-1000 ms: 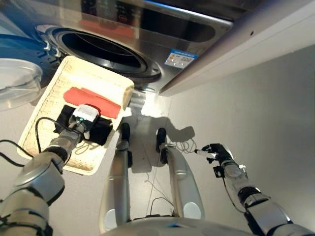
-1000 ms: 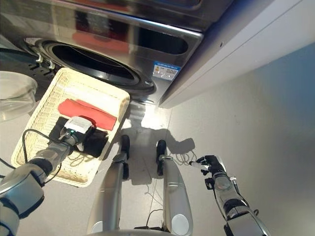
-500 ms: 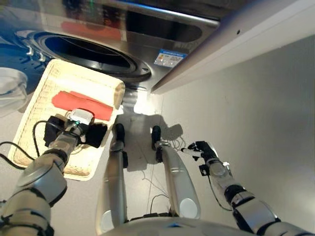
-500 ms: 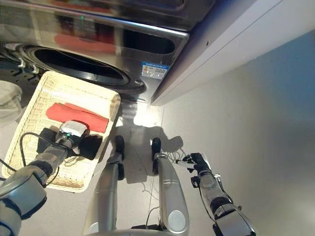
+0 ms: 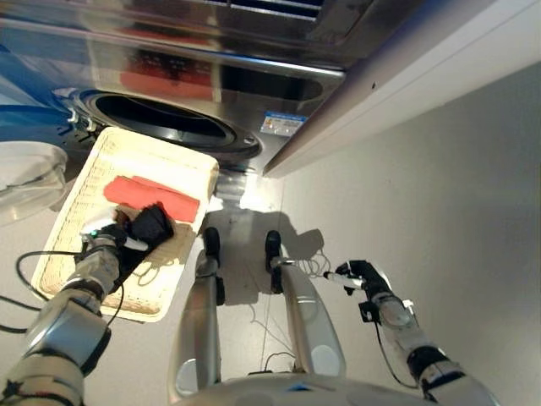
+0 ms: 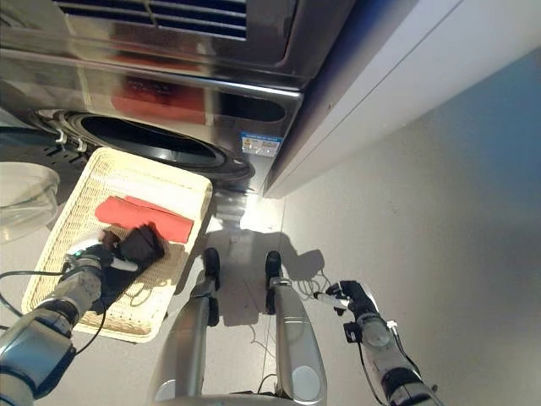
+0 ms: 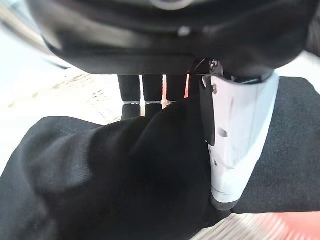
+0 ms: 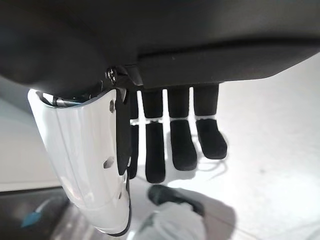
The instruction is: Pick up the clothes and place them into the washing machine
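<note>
The left hand (image 5: 114, 241) pinched the black garment (image 5: 150, 225) loosely over the wicker basket (image 5: 80, 207); with the washing machine (image 5: 165, 123) at twelve o'clock, a slip was judged likely, while the right hand (image 5: 359, 272) hung relaxed and empty.

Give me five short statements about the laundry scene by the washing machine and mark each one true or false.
1. The left hand is pinching the black cloth between thumb and fingers. True.
2. The red cloth is in the right hand. False: it lies in the wicker basket, beyond the black cloth.
3. The washing machine has its round opening uncovered, right behind the basket. True.
4. The right hand is holding a sock. False: it holds nothing and hangs over bare floor, fingers relaxed.
5. The basket stands on top of the washing machine. False: it stands on the floor in front of it.
</note>
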Robot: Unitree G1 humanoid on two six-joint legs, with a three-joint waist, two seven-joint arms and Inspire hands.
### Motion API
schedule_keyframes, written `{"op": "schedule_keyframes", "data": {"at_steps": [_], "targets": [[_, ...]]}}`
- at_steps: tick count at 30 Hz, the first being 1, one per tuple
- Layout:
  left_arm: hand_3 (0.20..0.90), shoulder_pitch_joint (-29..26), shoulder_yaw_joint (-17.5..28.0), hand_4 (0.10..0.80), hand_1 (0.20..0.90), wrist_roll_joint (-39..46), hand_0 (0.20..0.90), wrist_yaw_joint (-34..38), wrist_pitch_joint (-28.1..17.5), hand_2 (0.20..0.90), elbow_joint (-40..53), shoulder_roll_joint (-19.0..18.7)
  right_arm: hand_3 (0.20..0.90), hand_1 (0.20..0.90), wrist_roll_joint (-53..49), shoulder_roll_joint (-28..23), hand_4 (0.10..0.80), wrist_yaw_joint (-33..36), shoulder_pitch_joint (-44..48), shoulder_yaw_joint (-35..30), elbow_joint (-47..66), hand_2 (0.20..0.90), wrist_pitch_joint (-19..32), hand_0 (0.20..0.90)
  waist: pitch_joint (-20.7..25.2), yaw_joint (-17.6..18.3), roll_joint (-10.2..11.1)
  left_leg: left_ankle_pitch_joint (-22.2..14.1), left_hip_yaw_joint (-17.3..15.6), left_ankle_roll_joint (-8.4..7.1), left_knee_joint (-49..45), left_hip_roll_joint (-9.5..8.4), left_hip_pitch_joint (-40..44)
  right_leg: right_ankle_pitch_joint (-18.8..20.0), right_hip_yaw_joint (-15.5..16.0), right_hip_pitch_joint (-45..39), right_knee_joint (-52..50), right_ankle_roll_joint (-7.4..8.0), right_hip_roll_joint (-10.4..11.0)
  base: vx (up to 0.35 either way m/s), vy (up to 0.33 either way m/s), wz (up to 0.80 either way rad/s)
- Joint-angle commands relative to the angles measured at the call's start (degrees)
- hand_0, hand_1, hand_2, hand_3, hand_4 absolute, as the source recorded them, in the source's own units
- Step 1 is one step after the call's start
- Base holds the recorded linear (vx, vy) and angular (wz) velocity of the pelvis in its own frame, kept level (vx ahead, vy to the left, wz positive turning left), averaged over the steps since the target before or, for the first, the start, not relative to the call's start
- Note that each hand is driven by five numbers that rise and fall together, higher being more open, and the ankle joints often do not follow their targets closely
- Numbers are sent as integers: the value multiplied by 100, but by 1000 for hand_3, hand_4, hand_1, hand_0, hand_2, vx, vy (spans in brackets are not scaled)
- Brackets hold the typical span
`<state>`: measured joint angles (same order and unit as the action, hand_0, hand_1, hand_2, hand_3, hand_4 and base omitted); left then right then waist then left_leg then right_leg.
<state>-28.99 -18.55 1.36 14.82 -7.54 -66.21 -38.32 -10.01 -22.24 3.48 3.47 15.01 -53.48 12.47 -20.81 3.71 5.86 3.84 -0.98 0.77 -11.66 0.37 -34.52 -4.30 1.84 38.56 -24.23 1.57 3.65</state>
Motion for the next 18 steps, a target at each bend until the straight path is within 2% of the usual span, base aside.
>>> {"op": "schedule_keyframes", "data": {"at_steps": [1, 2, 4, 5, 7, 8, 11, 12, 13, 16, 18], "targets": [[200, 656, 880, 300, 200, 2220, 200, -247, -795, 200, 740, -94, 900, 900, 41, -514, 800, 63, -705, -267, 66, 900, 118, 900, 20, 42, -31, -151, 261, -325, -192, -84, -124, 1108, 56, -737, 1611, 262, -1, 0, 0, 0], [200, 985, 968, 300, 200, 2633, 200, -391, -857, 200, 1272, 10, 900, 900, 52, -480, 800, 32, -777, -232, 278, 900, 43, 900, 6, 26, -37, -137, 261, -328, -183, -96, -121, 1117, 56, -757, 1630, 261, -1, 19, -21, 3], [200, 1097, 1327, 300, 200, 4118, 200, -823, -1049, 200, 1622, 309, 900, 900, 6, -524, 800, -41, -831, -213, 355, 900, 6, 900, -12, -13, -37, -137, 294, -332, -150, -117, -91, 1106, 80, -800, 1657, 260, 3, 29, -23, 7], [200, 1241, 1347, 300, 200, 4177, 200, -890, -1090, 200, 1990, 379, 900, 900, 13, -522, 800, -47, -910, -184, 446, 900, 2, 900, -7, -18, -40, -136, 300, -331, -137, -121, -88, 1103, 79, -811, 1675, 255, 4, 33, -19, 8], [200, 1487, 1580, 300, 200, 5016, 200, -1100, -1191, 200, 2571, 850, 900, 900, 4, -551, 800, -62, -1021, -216, 442, 900, 4, 900, 7, -53, -44, -133, 331, -333, -89, -129, -80, 1110, 85, -841, 1718, 260, 23, 30, -26, 5], [200, 1559, 1566, 300, 200, 5068, 200, -1101, -1223, 200, 2778, 998, 900, 900, 5, -525, 800, -47, -1047, -197, 444, 900, -11, 900, 13, -62, -36, -120, 344, -336, -57, -125, -68, 1119, 82, -849, 1737, 261, 27, 27, -31, 5], [200, 1390, 1733, 300, 200, 5635, 200, -1076, -1385, 200, 2981, 1441, 900, 900, -32, -493, 800, -26, -1002, -151, 290, 900, -49, 900, 47, -77, 11, -96, 362, -350, 46, -97, -21, 1141, 82, -890, 1811, 270, 32, 22, -21, 4], [200, 1390, 1733, 300, 200, 5635, 200, -1076, -1384, 200, 2981, 1441, 900, 900, -32, -493, 800, -26, -1002, -151, 290, 900, -49, 900, 46, -77, 11, -96, 362, -350, 46, -97, -20, 1141, 82, -890, 1811, 270, 32, 16, -24, 8], [200, 1151, 1837, 300, 200, 5877, 200, -1004, -1469, 200, 2965, 1601, 900, 900, -47, -461, 800, 2, -948, -113, 191, 900, -80, 900, 75, -70, 45, -86, 369, -356, 86, -74, -28, 1149, 81, -883, 1839, 271, 28, 10, -20, 6], [200, 1027, 1856, 300, 200, 5924, 200, -961, -1500, 200, 2951, 1634, 900, 900, -46, -437, 800, 20, -912, -84, 165, 900, -96, 900, 82, -63, 60, -81, 371, -359, 99, -66, -23, 1155, 72, -885, 1855, 268, 22, 4, -14, 5], [200, 543, 1917, 300, 200, 6149, 200, -873, -1623, 200, 2817, 1726, 900, 900, -64, -380, 800, 82, -768, -21, 56, 900, -129, 900, 107, -22, 108, -79, 370, -366, 112, -46, -40, 1179, 52, -869, 1883, 263, 17, 0, 0, 0]]}}
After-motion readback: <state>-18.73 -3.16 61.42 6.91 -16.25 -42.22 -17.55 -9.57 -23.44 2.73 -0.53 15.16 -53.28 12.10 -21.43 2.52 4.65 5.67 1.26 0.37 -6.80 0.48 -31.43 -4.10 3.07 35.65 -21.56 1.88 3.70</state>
